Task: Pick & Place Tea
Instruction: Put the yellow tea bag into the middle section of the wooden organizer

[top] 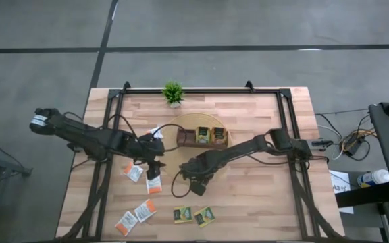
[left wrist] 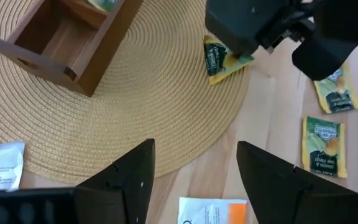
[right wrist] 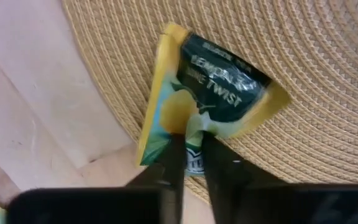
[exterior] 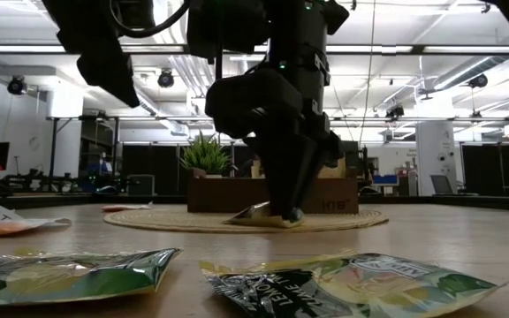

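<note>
The right arm stretches in from the right side, elbow bent, wrist tipped steeply down so the right gripper (right wrist: pixel 191 155) points at the counter (top: pixel 262 202), its two fingers pinched nearly together on a sachet (right wrist: pixel 204 99). The left arm reaches in from the left, its left gripper (left wrist: pixel 194 171) held above the counter, fingers about half open.

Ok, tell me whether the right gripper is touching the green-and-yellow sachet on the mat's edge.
Touching. The right wrist view shows the right gripper with its fingertips pinching the crumpled green-and-yellow sachet over the woven mat.
</note>
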